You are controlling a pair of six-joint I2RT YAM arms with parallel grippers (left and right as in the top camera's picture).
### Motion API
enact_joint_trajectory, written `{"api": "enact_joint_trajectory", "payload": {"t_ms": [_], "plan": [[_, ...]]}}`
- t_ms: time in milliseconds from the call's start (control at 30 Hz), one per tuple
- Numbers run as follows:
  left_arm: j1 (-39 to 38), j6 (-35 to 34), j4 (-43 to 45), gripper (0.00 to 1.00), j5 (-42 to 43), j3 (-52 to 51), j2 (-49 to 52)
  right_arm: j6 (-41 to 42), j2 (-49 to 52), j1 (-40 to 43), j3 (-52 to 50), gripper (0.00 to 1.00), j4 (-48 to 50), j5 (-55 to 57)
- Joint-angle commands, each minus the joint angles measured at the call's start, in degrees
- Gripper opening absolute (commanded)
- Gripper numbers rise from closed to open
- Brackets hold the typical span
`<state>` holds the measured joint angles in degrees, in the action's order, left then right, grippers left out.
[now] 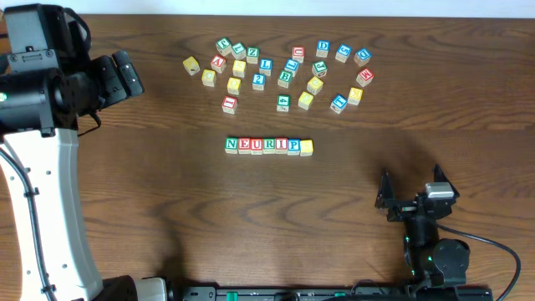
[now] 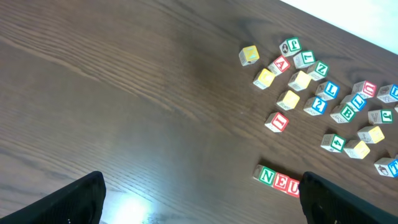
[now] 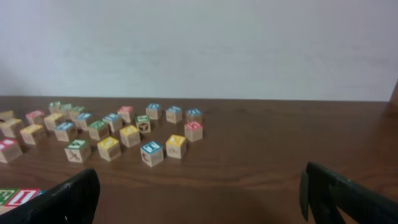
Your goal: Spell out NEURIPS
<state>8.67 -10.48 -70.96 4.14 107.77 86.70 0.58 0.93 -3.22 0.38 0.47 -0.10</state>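
Observation:
Seven cubes stand touching in a row [image 1: 268,145] at the table's middle, reading N, E, U, R, I, P, with a plain yellow face [image 1: 306,147] at the right end. The left wrist view shows the row's start, N, E, U [image 2: 278,180], partly behind a fingertip. The right wrist view shows the row's end [image 3: 15,197] at the lower left corner. My left gripper [image 2: 202,196] is open and empty, raised at the far left [image 1: 117,75]. My right gripper [image 1: 412,194] is open and empty at the front right, its fingers wide apart in the right wrist view [image 3: 199,196].
A loose cluster of other letter cubes [image 1: 284,71] lies behind the row near the far edge, also in the left wrist view [image 2: 329,99] and right wrist view [image 3: 112,134]. The left arm's white body [image 1: 42,209] stands at the left side.

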Motion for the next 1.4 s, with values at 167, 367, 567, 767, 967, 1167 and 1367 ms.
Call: {"api": "enact_joint_trajectory", "payload": {"t_ms": [167, 367, 567, 767, 967, 1167, 1367], "plan": [[0.11, 0.35, -0.20, 0.97, -0.33, 0.79, 0.15, 0.52, -0.50, 0.57, -0.07, 0.99, -4.72, -0.48], [0.11, 0.35, -0.20, 0.98, -0.31, 0.79, 0.15, 0.55, -0.48, 0.57, -0.07, 0.99, -4.76, -0.48], [0.11, 0.35, -0.20, 0.98, -0.31, 0.79, 0.15, 0.52, -0.44, 0.57, -0.07, 0.99, -4.76, -0.48], [0.11, 0.35, -0.20, 0.98, -0.33, 0.79, 0.15, 0.52, -0.44, 0.57, -0.07, 0.99, -4.76, -0.48], [0.11, 0.35, -0.20, 0.98, -0.33, 0.79, 0.15, 0.52, -0.44, 0.57, -0.07, 0.99, -4.76, -0.48], [0.11, 1.68, -0.17, 0.98, -2.91, 0.46, 0.13, 0.52, -0.44, 0.57, -0.07, 0.99, -4.74, -0.50], [-0.83, 1.68, -1.05, 0.98, -2.93, -1.14, -0.74, 0.52, -0.44, 0.57, -0.07, 0.99, -4.76, -0.48]]}}
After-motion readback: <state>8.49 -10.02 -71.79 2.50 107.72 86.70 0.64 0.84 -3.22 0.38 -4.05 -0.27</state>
